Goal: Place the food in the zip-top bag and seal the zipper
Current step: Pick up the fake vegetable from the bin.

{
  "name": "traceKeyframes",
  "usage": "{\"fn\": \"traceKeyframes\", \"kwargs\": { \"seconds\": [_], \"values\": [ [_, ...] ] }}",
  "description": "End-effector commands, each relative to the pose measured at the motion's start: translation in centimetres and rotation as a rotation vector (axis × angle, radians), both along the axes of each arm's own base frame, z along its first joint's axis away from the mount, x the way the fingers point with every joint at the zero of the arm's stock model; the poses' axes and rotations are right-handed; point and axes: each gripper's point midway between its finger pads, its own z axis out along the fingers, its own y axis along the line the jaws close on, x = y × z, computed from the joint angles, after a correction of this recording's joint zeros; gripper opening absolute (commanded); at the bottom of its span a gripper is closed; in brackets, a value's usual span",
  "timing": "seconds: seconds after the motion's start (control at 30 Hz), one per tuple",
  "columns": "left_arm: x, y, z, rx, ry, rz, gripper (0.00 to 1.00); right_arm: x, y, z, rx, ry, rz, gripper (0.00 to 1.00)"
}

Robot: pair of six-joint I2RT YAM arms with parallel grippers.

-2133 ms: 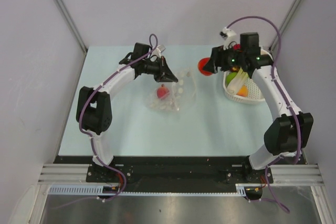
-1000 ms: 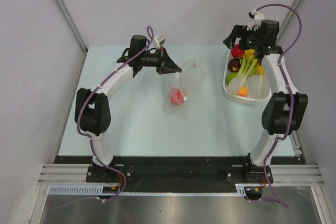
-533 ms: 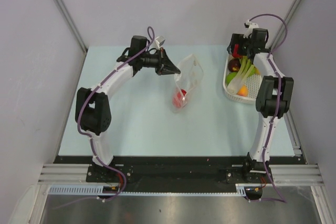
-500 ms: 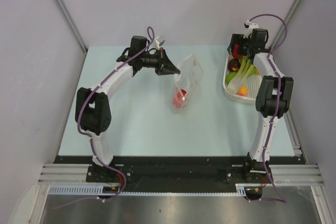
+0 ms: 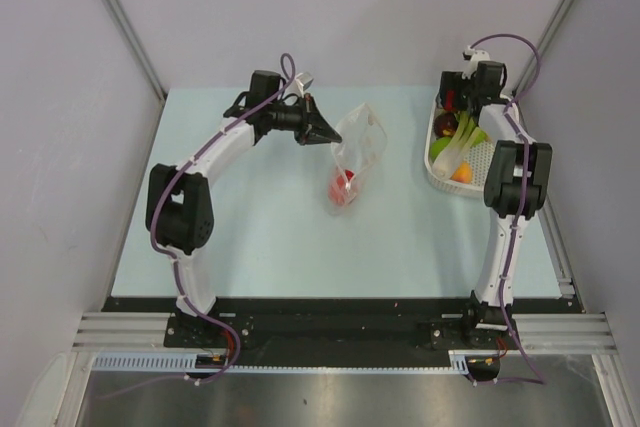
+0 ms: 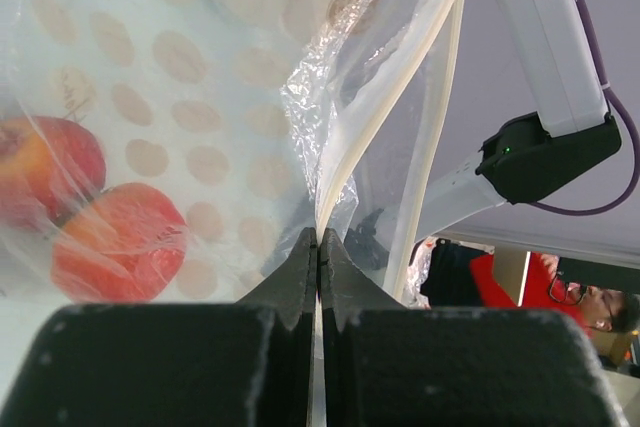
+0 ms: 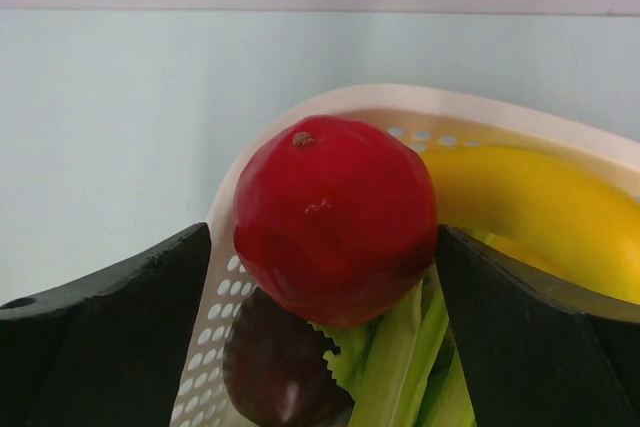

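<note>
Red fruit (image 7: 335, 219) in the basket (image 5: 445, 183), upper right of the top view, lies between the spread fingers of the right gripper (image 7: 322, 237), not yet squeezed, while the left gripper (image 6: 318, 247) pinches the bag (image 5: 360, 142) rim at centre, two fruits (image 6: 115, 242) inside; next, I judge, the right one must close and lift.

Left gripper (image 5: 325, 135) is pinched on the far-left edge of the clear dotted bag (image 5: 365, 145). Red fruit (image 5: 343, 187) sits in the bag's near end. Right gripper (image 5: 455, 99) is at the far end of the white basket (image 5: 440, 175), which holds green, yellow and orange pieces.
</note>
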Motion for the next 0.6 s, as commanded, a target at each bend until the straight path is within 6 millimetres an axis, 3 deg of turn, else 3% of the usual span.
{"fn": "traceKeyframes", "kwargs": {
  "seconds": [0.0, 0.07, 0.17, 0.3, 0.33, 0.37, 0.4, 0.43, 0.5, 0.53, 0.57],
  "values": [
    [1.0, 0.3, 1.1, -0.002, -0.063, 0.000, 0.00, 1.5, -0.7, 2.2, -0.041, -0.079, 0.001, 0.93],
    [1.0, 0.5, 1.1, 0.003, -0.063, 0.005, 0.00, 1.2, -1.0, 2.3, -0.037, -0.069, 0.009, 0.84],
    [1.0, 0.7, 0.9, 0.012, -0.071, 0.004, 0.00, 0.4, -1.1, 4.5, -0.002, -0.079, 0.029, 0.69],
    [0.8, 0.9, 0.4, 0.018, -0.060, 0.004, 0.00, -1.1, -0.4, 9.2, 0.018, -0.130, 0.078, 0.46],
    [0.8, 0.9, 0.3, 0.019, -0.055, 0.002, 0.00, -2.1, 0.7, 11.6, 0.038, -0.154, 0.119, 0.38],
    [0.7, 0.8, 0.4, 0.015, -0.056, -0.002, 0.00, -2.7, 1.6, 12.5, 0.057, -0.161, 0.151, 0.33],
    [0.7, 0.8, 0.3, 0.014, -0.054, -0.004, 0.00, -3.9, 2.5, 15.1, 0.063, -0.195, 0.186, 0.29],
    [0.6, 0.8, 0.3, 0.014, -0.050, -0.006, 0.00, -4.9, 4.0, 14.9, 0.092, -0.176, 0.244, 0.27],
    [0.5, 0.8, 0.3, 0.012, -0.045, -0.009, 0.00, -6.7, 6.7, 16.3, 0.119, -0.182, 0.325, 0.26],
    [0.5, 0.8, 0.3, 0.010, -0.045, -0.012, 0.00, -8.6, 8.5, 18.4, 0.143, -0.200, 0.395, 0.25],
    [0.4, 0.8, 0.4, 0.009, -0.043, -0.013, 0.00, -9.7, 9.8, 18.3, 0.173, -0.183, 0.427, 0.25]
  ]
}}
